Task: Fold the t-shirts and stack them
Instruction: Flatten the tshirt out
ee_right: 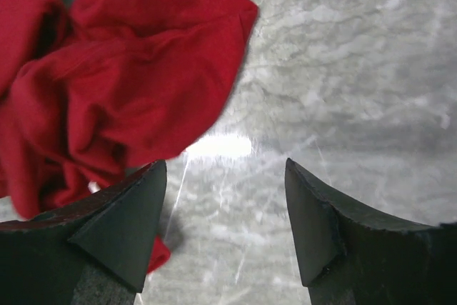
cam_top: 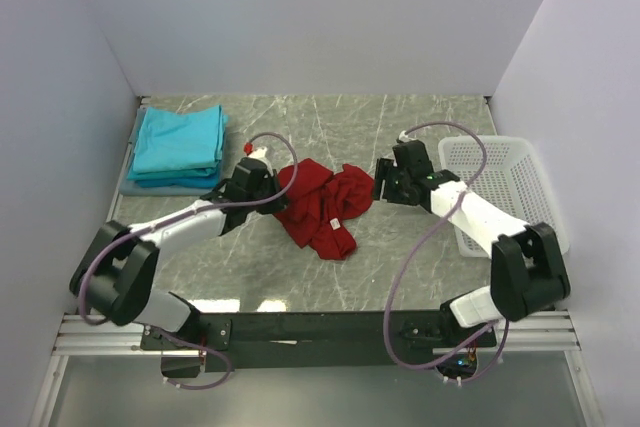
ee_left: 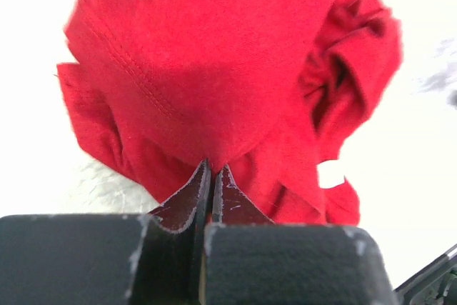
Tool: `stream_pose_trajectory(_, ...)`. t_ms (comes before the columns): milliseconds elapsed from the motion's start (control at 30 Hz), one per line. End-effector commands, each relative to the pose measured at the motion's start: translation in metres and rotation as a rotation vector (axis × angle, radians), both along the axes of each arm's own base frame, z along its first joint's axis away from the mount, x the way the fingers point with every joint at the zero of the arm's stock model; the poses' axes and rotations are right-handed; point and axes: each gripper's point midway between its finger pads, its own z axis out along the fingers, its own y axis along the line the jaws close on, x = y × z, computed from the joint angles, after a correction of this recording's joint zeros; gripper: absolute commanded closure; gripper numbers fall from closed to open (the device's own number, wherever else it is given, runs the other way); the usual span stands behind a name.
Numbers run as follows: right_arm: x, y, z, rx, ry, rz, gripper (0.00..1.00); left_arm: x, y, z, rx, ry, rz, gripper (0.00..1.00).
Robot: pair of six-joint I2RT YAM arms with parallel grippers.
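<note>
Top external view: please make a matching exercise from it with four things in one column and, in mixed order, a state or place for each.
Things:
1. red t-shirt
2. teal t-shirts
3. left gripper
4. right gripper

States:
A. open, holding nothing
B. crumpled in the middle of the table
C. shut on red cloth
D. folded and stacked at the far left

Pairs: 1-B, 2-D, 3-C, 4-A

Dark red t-shirt [cam_top: 322, 207], teal t-shirts [cam_top: 180, 142], white lattice basket [cam_top: 492, 141], grey veined table [cam_top: 400, 252]
</note>
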Motion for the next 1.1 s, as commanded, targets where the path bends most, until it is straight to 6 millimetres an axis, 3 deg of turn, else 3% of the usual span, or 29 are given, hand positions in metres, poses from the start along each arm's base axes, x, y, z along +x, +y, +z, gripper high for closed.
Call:
stream_pose_trajectory(0, 0.028, 0.005, 0.004, -0.001, -0.025, -0.021, 0.27, 0.011, 0.004, 0.050, -0.024, -0.133, 0.034, 0.99)
stream_pose_trajectory(133, 0.051, 0.011, -0.010, -0.015, 0.013, -0.046, 0.29, 0.006, 0.017, 0.072, -0.025, -0.186, 0.075, 0.99)
stream_pose_trajectory(367, 0.085, 0.023, -0.039, -0.034, 0.073, -0.066, 0.31, 0.000, 0.031, 0.086, -0.018, -0.220, 0.116, 0.99)
stream_pose_trajectory(667, 0.082, 0.020, -0.079, -0.080, 0.165, -0.096, 0.34, -0.001, 0.053, 0.098, 0.010, -0.269, 0.214, 0.99)
stream_pose_trajectory(700, 0.081, 0.022, -0.080, -0.075, 0.170, -0.089, 0.37, -0.001, 0.056, 0.100, 0.011, -0.279, 0.225, 0.99)
stream_pose_trajectory(767, 0.079, 0.026, -0.083, -0.063, 0.179, -0.076, 0.60, -0.002, 0.058, 0.101, 0.011, -0.283, 0.232, 0.99)
stream_pose_trajectory(833, 0.079, 0.027, -0.081, -0.054, 0.169, -0.073, 0.93, -0.001, 0.062, 0.104, 0.019, -0.291, 0.253, 0.99)
stream_pose_trajectory(867, 0.079, 0.028, -0.073, -0.052, 0.146, -0.069, 0.99, -0.001, 0.063, 0.106, 0.022, -0.294, 0.260, 0.99)
stream_pose_trajectory(933, 0.082, 0.025, -0.062, -0.060, 0.111, -0.079, 1.00, 0.002, 0.069, 0.114, 0.028, -0.312, 0.292, 0.99)
stream_pose_trajectory(1067, 0.092, 0.014, 0.003, -0.071, -0.051, -0.105, 1.00, 0.005, 0.083, 0.142, 0.029, -0.378, 0.362, 0.99)
